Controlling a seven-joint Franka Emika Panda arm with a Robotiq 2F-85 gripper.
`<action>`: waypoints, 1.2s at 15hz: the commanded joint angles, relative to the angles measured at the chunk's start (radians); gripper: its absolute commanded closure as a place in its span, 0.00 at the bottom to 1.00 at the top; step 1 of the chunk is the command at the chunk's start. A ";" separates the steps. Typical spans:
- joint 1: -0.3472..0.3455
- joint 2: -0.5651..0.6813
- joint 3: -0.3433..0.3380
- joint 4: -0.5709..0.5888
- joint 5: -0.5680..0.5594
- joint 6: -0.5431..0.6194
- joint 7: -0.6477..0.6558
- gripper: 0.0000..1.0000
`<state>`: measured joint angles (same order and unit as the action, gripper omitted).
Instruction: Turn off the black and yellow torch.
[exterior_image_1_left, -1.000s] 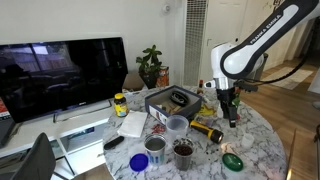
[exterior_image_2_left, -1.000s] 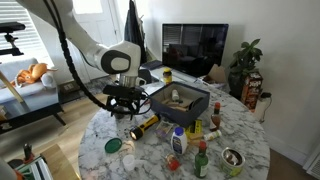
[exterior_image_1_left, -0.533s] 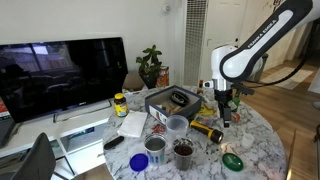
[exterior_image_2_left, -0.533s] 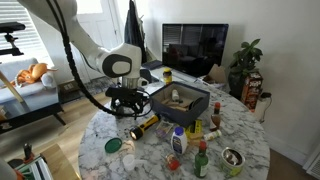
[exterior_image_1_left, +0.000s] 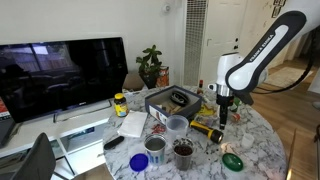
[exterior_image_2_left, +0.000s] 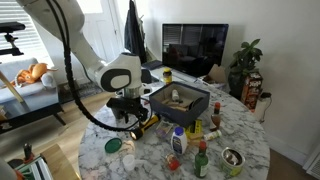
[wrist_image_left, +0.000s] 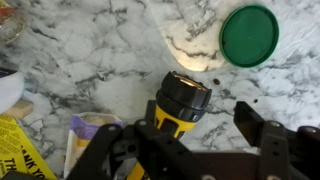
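The black and yellow torch (wrist_image_left: 183, 100) lies on its side on the marble tabletop (wrist_image_left: 90, 50). In the wrist view its black head points up the picture and its yellow body runs down beneath your gripper (wrist_image_left: 180, 128). A bright patch shows on the marble just in front of the head.

Your jaws stand apart, with one of the fingers (wrist_image_left: 103, 147) on each side of the yellow body, and the torch is closer to the left one in the wrist view. The right finger is clear of it, but you cannot tell from this view whether the left finger touches it.

In both exterior views the torch (exterior_image_1_left: 208, 128) (exterior_image_2_left: 146, 126) lies flat toward the tabletop edge (exterior_image_1_left: 255, 140) nearest the arm. The gripper (exterior_image_1_left: 222, 116) (exterior_image_2_left: 133, 118) is down low over it, pointing at the table.

A green lid (wrist_image_left: 248, 33) lies flat on the marble beyond the torch's head and off to one side, clear of it. In an exterior view the lid (exterior_image_1_left: 233, 161) is close to the near edge of the tabletop.

A yellow printed packet (wrist_image_left: 25, 150) lies beside the torch's body, at the lower left of the wrist view.

Further in, a clear plastic cup (exterior_image_1_left: 177, 124) stands near the torch. Behind it, a black tray (exterior_image_1_left: 170, 100) holding loose items sits around the middle of the table. Open cans (exterior_image_1_left: 184, 150) stand toward the near edge.
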<state>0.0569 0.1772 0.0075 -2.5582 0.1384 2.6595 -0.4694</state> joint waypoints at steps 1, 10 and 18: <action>-0.029 0.026 0.032 -0.037 -0.019 0.114 0.069 0.50; -0.029 0.076 0.035 -0.043 -0.052 0.264 0.238 1.00; -0.030 0.116 0.044 -0.018 -0.029 0.331 0.384 1.00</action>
<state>0.0405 0.2640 0.0356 -2.5868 0.1076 2.9529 -0.1547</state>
